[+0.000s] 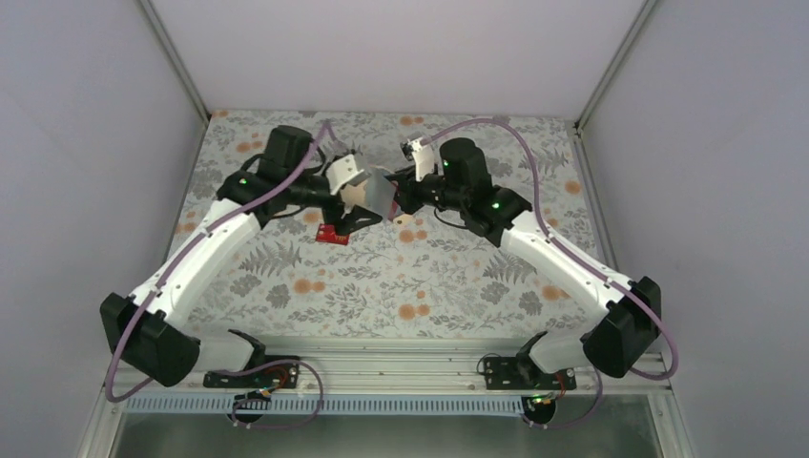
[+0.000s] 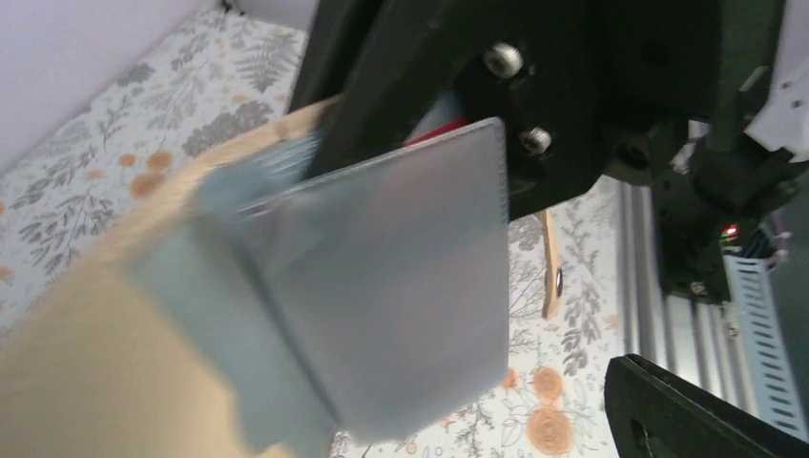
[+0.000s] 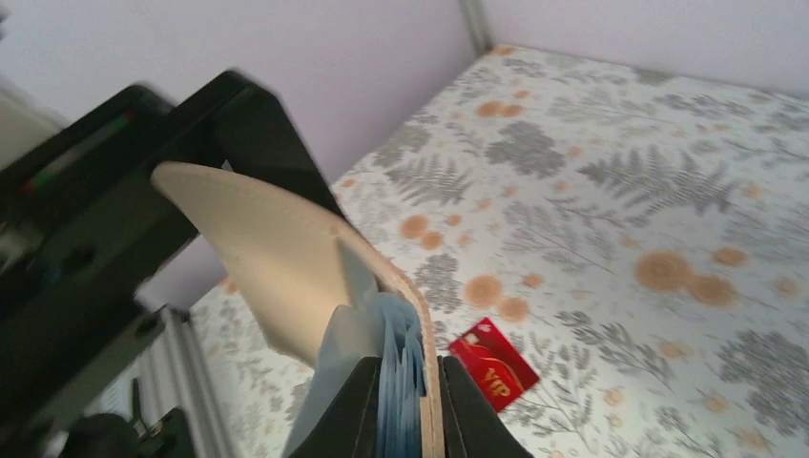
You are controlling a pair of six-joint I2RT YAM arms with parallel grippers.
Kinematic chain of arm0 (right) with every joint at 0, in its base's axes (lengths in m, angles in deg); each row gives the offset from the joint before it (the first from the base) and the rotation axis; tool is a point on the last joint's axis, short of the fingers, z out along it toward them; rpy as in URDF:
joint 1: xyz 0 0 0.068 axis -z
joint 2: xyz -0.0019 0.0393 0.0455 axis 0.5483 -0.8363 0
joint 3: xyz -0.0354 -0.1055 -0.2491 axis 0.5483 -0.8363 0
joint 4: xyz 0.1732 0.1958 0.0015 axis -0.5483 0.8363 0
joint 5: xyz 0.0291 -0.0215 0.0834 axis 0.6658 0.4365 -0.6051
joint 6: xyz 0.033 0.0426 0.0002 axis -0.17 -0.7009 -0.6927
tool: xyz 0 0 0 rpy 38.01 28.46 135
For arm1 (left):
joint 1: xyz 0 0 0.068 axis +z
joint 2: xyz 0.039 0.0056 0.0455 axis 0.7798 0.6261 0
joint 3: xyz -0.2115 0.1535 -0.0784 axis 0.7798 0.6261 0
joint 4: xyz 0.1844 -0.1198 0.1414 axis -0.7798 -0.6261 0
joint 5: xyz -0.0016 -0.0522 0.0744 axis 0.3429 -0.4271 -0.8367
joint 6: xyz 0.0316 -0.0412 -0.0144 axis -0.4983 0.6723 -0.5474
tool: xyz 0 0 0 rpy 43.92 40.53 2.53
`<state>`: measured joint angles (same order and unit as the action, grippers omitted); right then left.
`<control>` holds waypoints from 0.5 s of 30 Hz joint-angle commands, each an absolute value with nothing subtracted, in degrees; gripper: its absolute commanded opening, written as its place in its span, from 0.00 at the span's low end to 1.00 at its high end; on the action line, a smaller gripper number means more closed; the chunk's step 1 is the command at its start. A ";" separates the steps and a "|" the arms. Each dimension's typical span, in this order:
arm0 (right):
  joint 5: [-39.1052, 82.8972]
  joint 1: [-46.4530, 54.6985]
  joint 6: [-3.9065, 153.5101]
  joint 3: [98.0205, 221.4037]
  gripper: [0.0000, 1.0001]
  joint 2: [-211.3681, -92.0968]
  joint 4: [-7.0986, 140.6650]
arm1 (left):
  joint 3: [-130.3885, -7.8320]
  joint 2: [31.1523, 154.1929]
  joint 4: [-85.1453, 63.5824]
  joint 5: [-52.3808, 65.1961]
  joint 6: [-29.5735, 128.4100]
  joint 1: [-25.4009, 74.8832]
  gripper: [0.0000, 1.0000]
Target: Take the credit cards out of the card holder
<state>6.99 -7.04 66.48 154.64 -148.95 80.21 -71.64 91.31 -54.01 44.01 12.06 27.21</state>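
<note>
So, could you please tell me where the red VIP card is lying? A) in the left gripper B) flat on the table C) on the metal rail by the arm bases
B: the red card lies flat on the table, apart from the holder pinched in the right gripper.

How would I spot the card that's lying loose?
Look at the flowered table, toward its far middle, where a tan holder is held up. Just nearer and slightly left lies the card: flat, bright red with gold VIP lettering, unlike the table's pale orange flowers.
</note>
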 commanded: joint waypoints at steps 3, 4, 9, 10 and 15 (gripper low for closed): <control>15.75 -8.65 57.76 158.59 0.04 -152.14 80.77 | -74.55 96.18 -49.22 24.32 17.80 19.56 1.00; 16.08 -8.79 57.23 158.65 0.04 -152.20 80.58 | -75.15 96.59 -48.90 22.18 18.43 19.50 1.00; 14.65 -9.33 57.14 158.66 0.04 -152.11 79.62 | -74.02 96.64 -46.03 15.17 18.98 19.49 1.00; 14.11 -9.38 57.03 158.65 0.04 -152.09 79.34 | -73.68 96.73 -45.51 15.11 19.14 19.51 1.00; 10.83 -9.45 57.40 158.79 0.04 -152.01 78.69 | -74.20 97.74 -44.94 10.99 19.43 19.62 1.00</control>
